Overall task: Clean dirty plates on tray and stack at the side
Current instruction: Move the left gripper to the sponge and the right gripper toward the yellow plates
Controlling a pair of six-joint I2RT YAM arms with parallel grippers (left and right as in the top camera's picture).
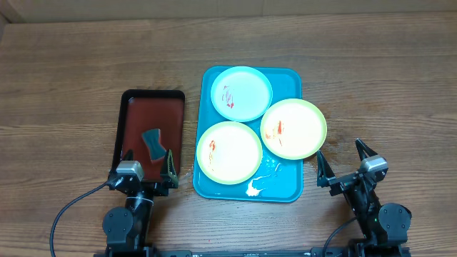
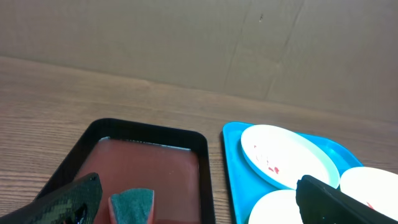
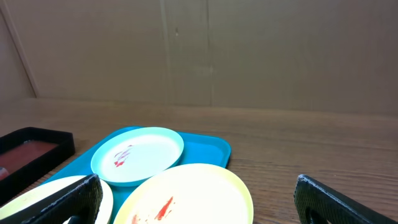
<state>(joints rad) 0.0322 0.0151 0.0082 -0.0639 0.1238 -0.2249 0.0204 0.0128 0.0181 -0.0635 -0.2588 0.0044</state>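
Note:
A turquoise tray (image 1: pixel 289 187) holds three plates with red smears: an aqua-white plate (image 1: pixel 241 93) at the back, a yellow-green plate (image 1: pixel 229 153) at the front left, and a yellow-green plate (image 1: pixel 293 128) overhanging the tray's right rim. They also show in the right wrist view: aqua plate (image 3: pixel 138 155), yellow-green plate (image 3: pixel 186 196). My left gripper (image 1: pixel 146 164) is open and empty over the near end of the dark red tray. My right gripper (image 1: pixel 345 162) is open and empty, above the table right of the turquoise tray.
A dark red, black-rimmed tray (image 1: pixel 152 108) lies left of the turquoise tray and holds a teal sponge (image 1: pixel 153 144), seen between my left fingers in the left wrist view (image 2: pixel 133 206). A white smear (image 1: pixel 258 184) lies on the turquoise tray's front. A cardboard wall stands behind.

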